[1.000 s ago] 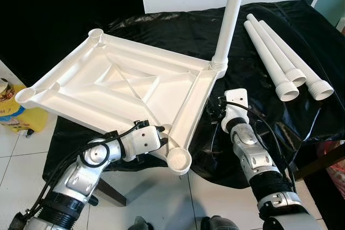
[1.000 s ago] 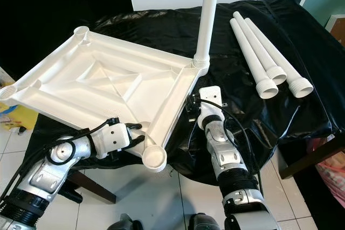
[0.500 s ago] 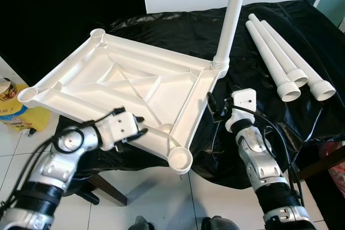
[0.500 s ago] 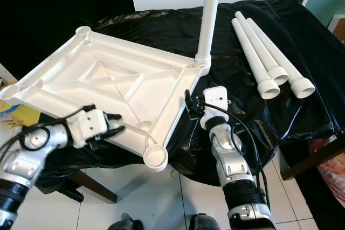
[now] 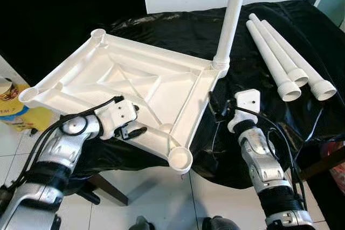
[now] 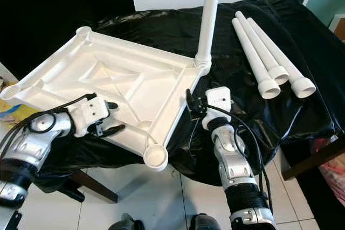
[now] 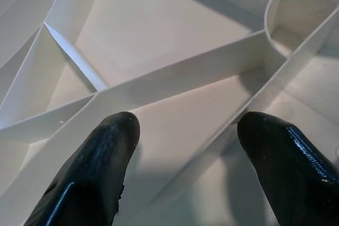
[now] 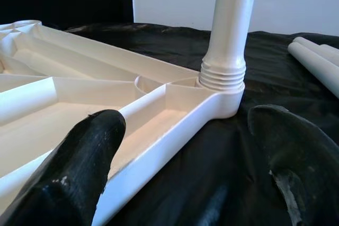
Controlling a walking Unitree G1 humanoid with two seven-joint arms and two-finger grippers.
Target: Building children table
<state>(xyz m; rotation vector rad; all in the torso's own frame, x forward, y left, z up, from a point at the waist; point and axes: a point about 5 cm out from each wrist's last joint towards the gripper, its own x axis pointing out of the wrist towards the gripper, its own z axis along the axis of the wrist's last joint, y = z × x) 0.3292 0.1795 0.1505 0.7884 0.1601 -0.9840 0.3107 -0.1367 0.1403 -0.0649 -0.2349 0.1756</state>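
Head views: the white tabletop lies upside down on a black sheet, its near corner overhanging the sheet's edge. One leg stands upright in the tabletop's far right corner; three loose legs lie on the sheet right of it. The left arm bends inward, left gripper over the tabletop's near rim. The right arm reaches forward, right gripper beside the tabletop's right edge.

Left wrist view: fingers spread above the tabletop's ribs.

Right wrist view: fingers spread, straddling the tabletop's edge, facing the upright leg.
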